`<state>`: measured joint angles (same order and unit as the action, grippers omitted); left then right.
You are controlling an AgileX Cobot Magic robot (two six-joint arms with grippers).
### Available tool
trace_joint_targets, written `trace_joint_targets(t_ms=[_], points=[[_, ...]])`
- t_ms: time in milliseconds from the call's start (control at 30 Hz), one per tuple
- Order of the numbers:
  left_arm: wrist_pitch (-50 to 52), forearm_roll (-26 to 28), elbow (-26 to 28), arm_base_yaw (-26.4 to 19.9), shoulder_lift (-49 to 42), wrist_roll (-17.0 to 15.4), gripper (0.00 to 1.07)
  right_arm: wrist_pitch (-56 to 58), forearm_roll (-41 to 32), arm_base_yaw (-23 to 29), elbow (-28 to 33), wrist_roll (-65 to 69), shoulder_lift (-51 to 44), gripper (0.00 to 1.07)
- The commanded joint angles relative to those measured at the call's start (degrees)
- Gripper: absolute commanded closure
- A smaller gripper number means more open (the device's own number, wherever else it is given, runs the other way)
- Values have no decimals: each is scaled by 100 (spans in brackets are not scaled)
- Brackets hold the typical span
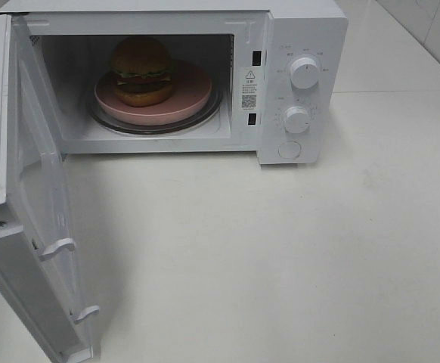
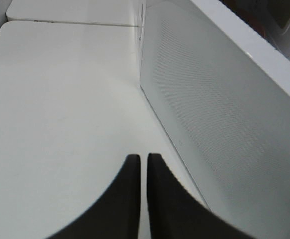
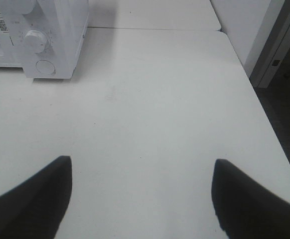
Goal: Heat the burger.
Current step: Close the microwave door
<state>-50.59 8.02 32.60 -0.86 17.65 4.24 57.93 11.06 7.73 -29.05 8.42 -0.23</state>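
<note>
The burger (image 1: 140, 69), with its glossy brown bun, lettuce and dark patty, sits on a pink round plate (image 1: 190, 94) inside the white microwave (image 1: 303, 30). The microwave door (image 1: 31, 189) hangs wide open to the left. Neither arm shows in the exterior high view. In the left wrist view my left gripper (image 2: 139, 159) is shut with nothing between its fingers, close beside the outer face of the door (image 2: 224, 114) over the white table. My right gripper (image 3: 142, 167) stands open and empty above the table, with the microwave's knob panel (image 3: 35, 42) some way ahead.
The microwave has two knobs (image 1: 304, 72) and a round button (image 1: 289, 149) on its right panel. A glass turntable (image 1: 106, 121) lies under the plate. The white table (image 1: 280, 249) has a seam behind it and an edge on the right (image 3: 264, 114).
</note>
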Motion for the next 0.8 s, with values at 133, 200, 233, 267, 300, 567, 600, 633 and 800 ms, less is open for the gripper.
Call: trace_joint_targets(t_ms=[133, 200, 233, 267, 300, 567, 600, 633, 800], points=[[441, -332, 29, 29, 699, -57, 107, -63, 6, -40, 23, 57, -155, 32], [751, -390, 29, 29, 1089, -57, 107, -63, 6, -40, 23, 57, -155, 32], [751, -390, 29, 29, 1089, -57, 107, -63, 6, -40, 23, 57, -155, 32], [1112, -275, 29, 29, 1301, -57, 107, -63, 6, -40, 23, 57, -155, 32], [1261, -218, 23, 29, 1381, -57, 107, -63, 6, -40, 23, 57, -155, 32], [3105, -6, -871, 29, 1662, 6, 107, -63, 6, -40, 23, 57, -155, 32], [3392, 69, -1020, 29, 1684, 6, 107, -63, 6, -40, 23, 57, -155, 32], [3392, 69, -1020, 29, 1684, 6, 107, -63, 6, -40, 23, 57, -155, 32], [5414, 195, -1885, 29, 1942, 6, 107, -63, 6, -40, 23, 57, -155, 32]])
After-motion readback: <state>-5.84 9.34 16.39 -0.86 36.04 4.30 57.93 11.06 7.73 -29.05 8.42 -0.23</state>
